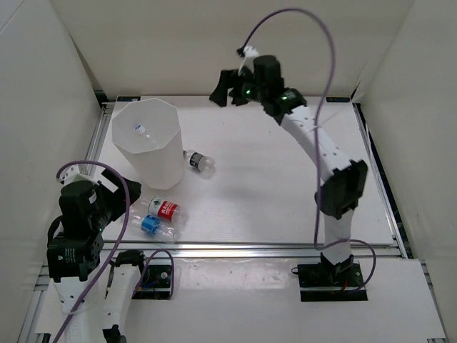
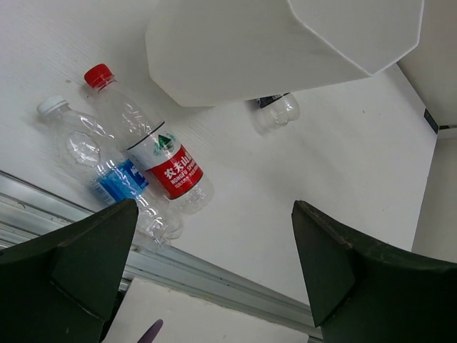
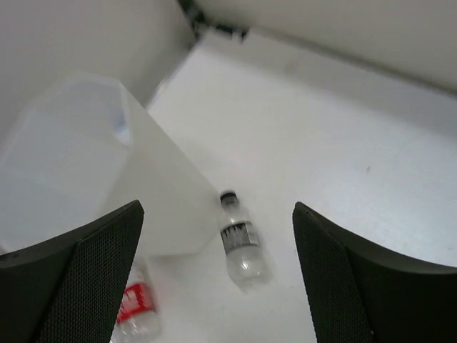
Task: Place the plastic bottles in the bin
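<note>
The white faceted bin stands at the table's back left; a small clear bottle shows inside it. A dark-labelled bottle lies just right of the bin's base. A red-capped, red-labelled bottle and a blue-labelled bottle lie side by side in front of the bin. My left gripper is open and empty, raised, just left of those two bottles. My right gripper is open and empty, high above the back of the table, looking down on the dark-labelled bottle and the bin.
White walls enclose the table on the left, back and right. A metal rail runs along the near edge, close to the blue-labelled bottle. A purple cable arcs over the right arm.
</note>
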Tool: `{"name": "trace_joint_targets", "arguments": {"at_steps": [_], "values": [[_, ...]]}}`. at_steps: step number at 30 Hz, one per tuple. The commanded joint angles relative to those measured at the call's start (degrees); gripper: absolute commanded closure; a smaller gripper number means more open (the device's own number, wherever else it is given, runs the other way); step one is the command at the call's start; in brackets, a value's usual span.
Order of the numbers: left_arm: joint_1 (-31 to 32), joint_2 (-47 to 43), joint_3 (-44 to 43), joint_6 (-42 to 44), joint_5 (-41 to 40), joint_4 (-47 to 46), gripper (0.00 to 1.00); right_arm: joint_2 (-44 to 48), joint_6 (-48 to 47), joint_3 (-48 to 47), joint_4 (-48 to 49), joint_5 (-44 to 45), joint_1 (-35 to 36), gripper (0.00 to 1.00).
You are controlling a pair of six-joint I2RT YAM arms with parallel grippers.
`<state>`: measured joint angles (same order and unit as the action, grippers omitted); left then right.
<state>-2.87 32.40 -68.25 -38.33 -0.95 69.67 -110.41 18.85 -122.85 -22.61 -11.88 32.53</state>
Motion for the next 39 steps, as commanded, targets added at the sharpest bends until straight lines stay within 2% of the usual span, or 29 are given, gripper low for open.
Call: {"name": "trace_joint_targets", "arguments": {"at_steps": [1, 5, 8, 12, 13, 15, 21, 28, 29, 30, 31, 32, 34, 36, 37, 39], "values": [[0.15, -0.85, 1.1, -2.1, -0.46, -1.39, 0.0, -9.2, -4.89, 3.92, -3.32, -10.68, 0.35, 0.12], [0.15, -0.85, 0.58, -2.1, 0.15, 0.9, 0.0, -16.4, -2.42, 1.92, 0.63, -16.42, -0.81, 0.11], [0.15, -0.85, 0.57, -1.58, 0.95, 1.61, 0.0, -22.03, -0.49, -3.17, 0.64, -20.54, -1.5, 0.1], [0.15, -1.99, 1.8, -1.58, 0.95, 3.54, 0.0, -27.22, 2.15, -5.39, 1.42, -29.06, -2.04, 0.0], [0.15, -1.99, 1.8, -0.88, 0.95, 4.07, 0.0, -28.97, 3.2, -5.39, 3.17, -33.6, -2.04, 0.0], [0.15, -1.47, 1.28, -0.87, 0.95, 4.77, 0.0, -31.08, 5.84, -4.86, 3.71, -36.27, -1.51, 0.0], [0.15, -0.94, 1.28, -0.26, 0.95, 5.91, 0.0, -36.27, 6.9, -3.9, 3.71, -36.99, 0.51, 0.0], [0.15, -0.94, 0.66, 0.27, -1.16, 7.06, 0.0, -36.81, 7.6, -0.02, 3.71, -36.37, 1.57, 0.0], [0.15, -0.94, 0.66, 0.27, -1.16, 7.58, 0.0, -37.59, 7.6, -0.02, 2.84, -36.37, 2.18, 0.04], [0.15, -0.94, 0.66, 0.27, -1.16, 7.59, 0.0, -38.47, 7.08, -0.02, 1.18, -36.89, 2.18, 0.19], [0.15, -1.46, 0.66, 0.27, -1.16, 7.59, 0.0, -39.0, 7.08, -0.02, 0.03, -36.9, 2.18, 0.19], [0.15, -1.47, 0.66, 0.27, -1.68, 7.59, 0.0, -39.53, 7.08, -0.63, -1.72, -37.6, 2.18, 0.4], [0.15, -1.99, 1.8, -1.22, -1.69, 7.59, 0.0, -38.75, 6.55, 2.59, -4.55, -40.14, 1.66, 0.6], [0.15, -2.51, 2.41, -2.01, -1.69, 7.59, 0.0, -33.59, 7.69, 8.73, -3.85, -40.15, 0.78, 0.72], [0.15, -2.52, 3.29, -2.89, -2.21, 6.8, 0.0, -31.12, 8.21, 16.51, -3.06, -38.5, 0.08, 0.75], [0.15, -3.05, 4.35, -4.81, -2.21, 5.92, 0.0, -23.3, 7.08, 22.62, -3.05, -35.95, 0.07, 0.82]]}}
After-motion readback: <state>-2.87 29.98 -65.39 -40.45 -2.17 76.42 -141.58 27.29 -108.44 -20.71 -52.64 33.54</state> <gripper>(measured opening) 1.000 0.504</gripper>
